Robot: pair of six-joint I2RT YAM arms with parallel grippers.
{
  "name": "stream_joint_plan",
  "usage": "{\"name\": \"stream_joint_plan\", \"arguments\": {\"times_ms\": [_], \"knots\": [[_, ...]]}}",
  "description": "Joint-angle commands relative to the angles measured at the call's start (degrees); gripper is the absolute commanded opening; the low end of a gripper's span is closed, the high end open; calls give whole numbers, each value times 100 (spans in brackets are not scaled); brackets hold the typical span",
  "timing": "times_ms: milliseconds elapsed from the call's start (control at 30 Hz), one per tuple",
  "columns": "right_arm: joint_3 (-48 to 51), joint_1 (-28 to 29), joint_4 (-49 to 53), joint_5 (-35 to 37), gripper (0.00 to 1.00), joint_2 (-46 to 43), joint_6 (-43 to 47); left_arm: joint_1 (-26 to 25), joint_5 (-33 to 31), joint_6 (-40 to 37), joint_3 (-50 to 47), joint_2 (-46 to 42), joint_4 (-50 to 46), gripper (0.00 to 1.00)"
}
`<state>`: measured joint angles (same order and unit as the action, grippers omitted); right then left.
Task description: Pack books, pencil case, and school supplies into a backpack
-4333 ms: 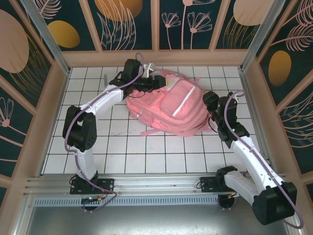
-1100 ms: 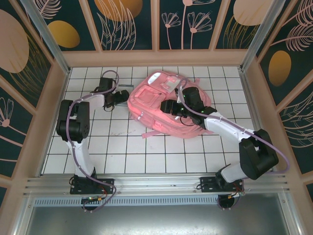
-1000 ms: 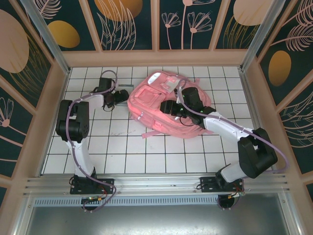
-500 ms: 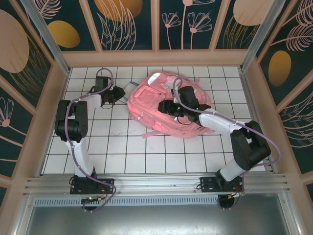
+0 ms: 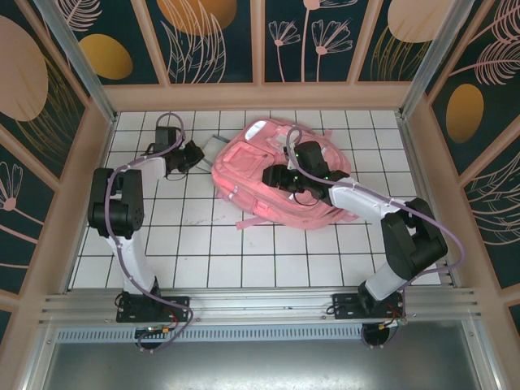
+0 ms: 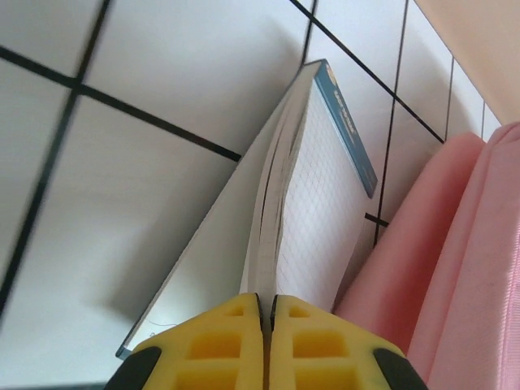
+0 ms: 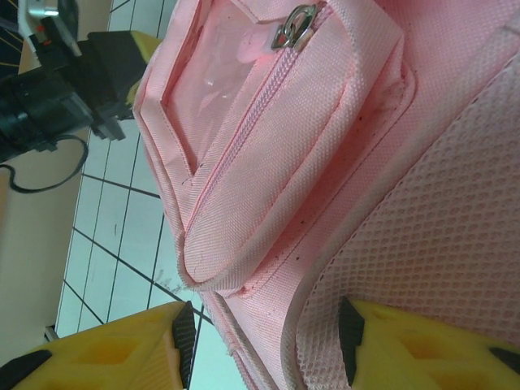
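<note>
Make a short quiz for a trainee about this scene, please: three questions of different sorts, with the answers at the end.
1. True or false: the left hand is shut on the edge of a thin book, which is tilted up off the tiles.
2. Choose one. The right hand is at: A) the pink backpack; B) a yellow folder; C) a green bottle.
3. Fill in the gap: the inside of the book shows a fine ___ pattern of lines.

Key: 1 true; 2 A; 3 grid.
</note>
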<state>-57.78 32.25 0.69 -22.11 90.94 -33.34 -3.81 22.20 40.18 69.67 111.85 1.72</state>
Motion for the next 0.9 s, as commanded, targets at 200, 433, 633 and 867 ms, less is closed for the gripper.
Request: {"name": "stream_joint_plan", "arguments": {"times_ms": [200, 433, 633, 867], "knots": [[-646, 212, 354, 341, 55, -82, 207, 337, -568, -56, -816, -1904, -851, 0], [-1401, 736, 684, 320, 56, 238, 492, 355, -266, 240, -2364, -3357, -658, 0], [-1466, 922, 395, 167, 58, 275, 890, 346, -141, -330, -2771, -4682, -1214, 0], [-1574, 875, 421, -381, 58, 271, 1688, 301, 387, -798, -2911, -6052, -1673, 0]]}}
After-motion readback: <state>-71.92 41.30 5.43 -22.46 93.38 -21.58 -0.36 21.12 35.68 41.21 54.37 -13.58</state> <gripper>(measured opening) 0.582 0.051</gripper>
